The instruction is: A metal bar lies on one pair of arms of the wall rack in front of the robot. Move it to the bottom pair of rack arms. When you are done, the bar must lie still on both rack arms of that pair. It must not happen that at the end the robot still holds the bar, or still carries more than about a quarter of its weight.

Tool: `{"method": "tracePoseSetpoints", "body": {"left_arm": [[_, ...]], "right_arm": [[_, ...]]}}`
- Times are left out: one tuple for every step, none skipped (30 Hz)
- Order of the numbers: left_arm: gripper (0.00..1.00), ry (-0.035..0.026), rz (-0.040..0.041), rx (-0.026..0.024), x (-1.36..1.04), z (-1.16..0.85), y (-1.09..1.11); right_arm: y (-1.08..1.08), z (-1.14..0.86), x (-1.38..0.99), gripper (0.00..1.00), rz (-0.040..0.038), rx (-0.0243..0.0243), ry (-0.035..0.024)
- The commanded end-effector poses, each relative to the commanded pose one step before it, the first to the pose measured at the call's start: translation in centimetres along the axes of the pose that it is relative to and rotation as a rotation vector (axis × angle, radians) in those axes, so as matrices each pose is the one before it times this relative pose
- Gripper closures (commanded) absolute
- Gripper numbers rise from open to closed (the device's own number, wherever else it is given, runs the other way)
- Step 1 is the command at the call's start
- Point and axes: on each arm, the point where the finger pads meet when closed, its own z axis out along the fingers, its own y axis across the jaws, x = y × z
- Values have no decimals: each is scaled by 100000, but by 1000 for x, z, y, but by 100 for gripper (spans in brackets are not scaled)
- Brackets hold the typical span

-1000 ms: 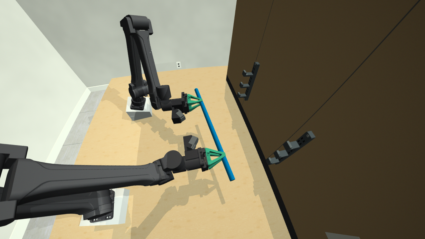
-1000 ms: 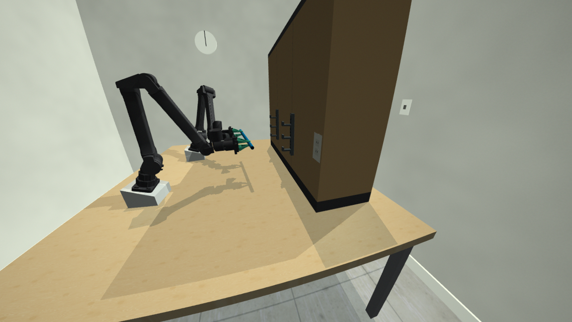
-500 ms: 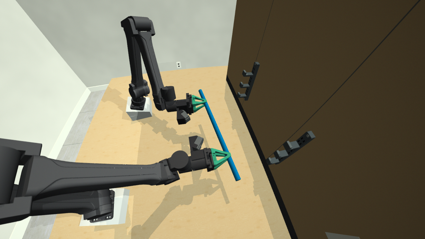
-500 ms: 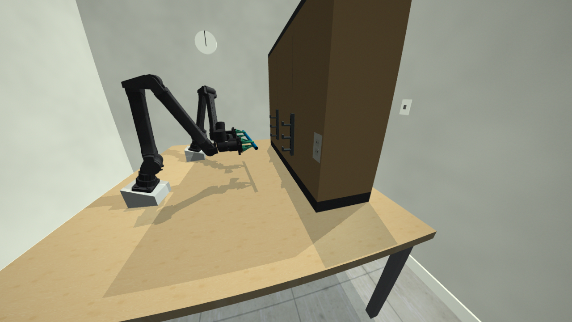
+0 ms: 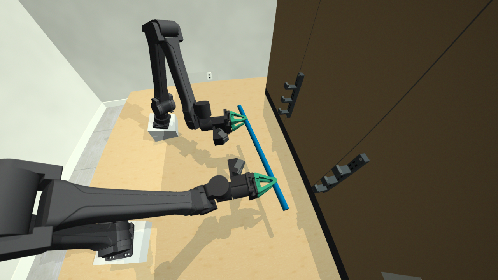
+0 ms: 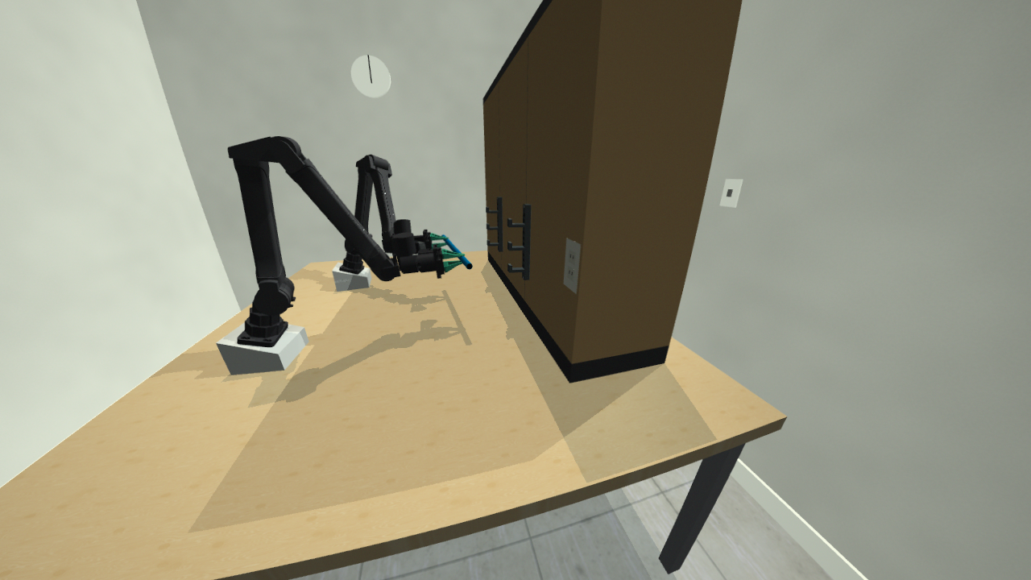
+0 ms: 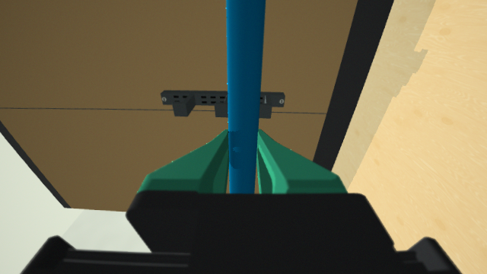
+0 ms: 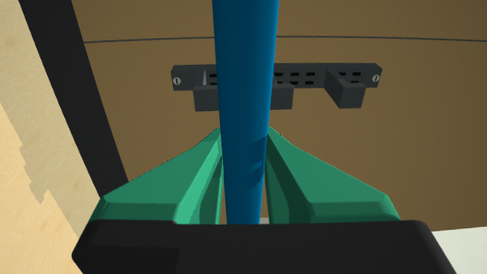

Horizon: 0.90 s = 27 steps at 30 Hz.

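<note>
Top view: shows the blue metal bar (image 5: 258,144) (image 6: 457,252) (image 7: 245,76) (image 8: 246,76) between the fingertips of the left hand (image 5: 246,118) (image 6: 446,236) (image 7: 243,136) and of the right hand (image 5: 276,180) (image 6: 462,254) (image 8: 243,138), both closed down on it, with only a narrow opening left by its thickness. Runs across in front of both hands, a short end past each, the longer stretch between. Hangs above the desk (image 5: 215,250) (image 6: 403,447) (image 7: 449,114) (image 8: 11,171), out in front of the wall rack, apart from the left upright (image 5: 295,94) (image 6: 499,227) (image 7: 205,93) and the right upright (image 5: 351,167) (image 6: 527,245) (image 8: 319,68). Rests on neither left bottom rack arm (image 5: 283,111) (image 6: 493,242) (image 7: 266,111) nor right bottom rack arm (image 5: 319,188) (image 6: 516,269) (image 8: 205,100).

Left wrist view: hides part of the left upright behind the bar, along with parts of its middle and bottom arms. Right wrist view: covers parts of the same two levels on the right. In both, loses one bar end behind the dark hand body and cuts off the other stretch at the upper edge. In the top view, crops the right arm at the picture's left edge. In the exterior view, makes the finger contact too small to judge.

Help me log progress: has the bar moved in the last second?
Yes; in the top view, the bar has moved closer to the rack.
</note>
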Motion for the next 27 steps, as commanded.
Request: {"method": "tracePoseSetpoints", "body": {"left_arm": [[100, 6307, -4344, -4808, 920, 2616, 2046], [100, 0, 0, 0, 0, 166, -20], [100, 0, 0, 0, 0, 166, -20], [100, 0, 0, 0, 0, 166, -20], [100, 0, 0, 0, 0, 166, -20], [100, 0, 0, 0, 0, 166, -20], [100, 0, 0, 0, 0, 166, -20], [100, 0, 0, 0, 0, 166, -20], [100, 0, 0, 0, 0, 166, -20], [100, 0, 0, 0, 0, 166, -20], [100, 0, 0, 0, 0, 166, -20], [100, 0, 0, 0, 0, 166, -20], [100, 0, 0, 0, 0, 166, -20], [100, 0, 0, 0, 0, 166, -20], [100, 0, 0, 0, 0, 0, 0], [100, 0, 0, 0, 0, 0, 0], [100, 0, 0, 0, -2, 167, -6], [100, 0, 0, 0, -2, 167, -6], [100, 0, 0, 0, -2, 167, -6], [100, 0, 0, 0, -2, 167, -6], [100, 0, 0, 0, -2, 167, -6], [100, 0, 0, 0, -2, 167, -6], [100, 0, 0, 0, -2, 167, -6], [100, 0, 0, 0, -2, 167, -6], [100, 0, 0, 0, -2, 167, -6], [100, 0, 0, 0, -2, 167, -6], [100, 0, 0, 0, -2, 167, -6]], "right_arm": [[-1663, 1941, 1147, 100, 2644, 3868, 2742], [15, 166, -5, 100, 0, 0, 0], [15, 166, -5, 100, 0, 0, 0], [15, 166, -5, 100, 0, 0, 0], [15, 166, -5, 100, 0, 0, 0], [15, 166, -5, 100, 0, 0, 0], [15, 166, -5, 100, 0, 0, 0], [15, 166, -5, 100, 0, 0, 0], [15, 166, -5, 100, 0, 0, 0], [15, 166, -5, 100, 0, 0, 0], [15, 166, -5, 100, 0, 0, 0], [15, 166, -5, 100, 0, 0, 0], [15, 166, -5, 100, 0, 0, 0], [15, 166, -5, 100, 0, 0, 0], [0, 0, 0, 100, 0, 0, 0], [0, 0, 0, 100, 0, 0, 0], [4, 167, -4, 100, 0, 0, 0], [4, 167, -4, 100, 0, 0, 0], [4, 167, -4, 100, 0, 0, 0], [4, 167, -4, 100, 0, 0, 0], [4, 167, -4, 100, 0, 0, 0], [4, 167, -4, 100, 0, 0, 0], [4, 167, -4, 100, 0, 0, 0], [4, 167, -4, 100, 0, 0, 0], [4, 167, -4, 100, 0, 0, 0], [4, 167, -4, 100, 0, 0, 0], [4, 167, -4, 100, 0, 0, 0]]}}
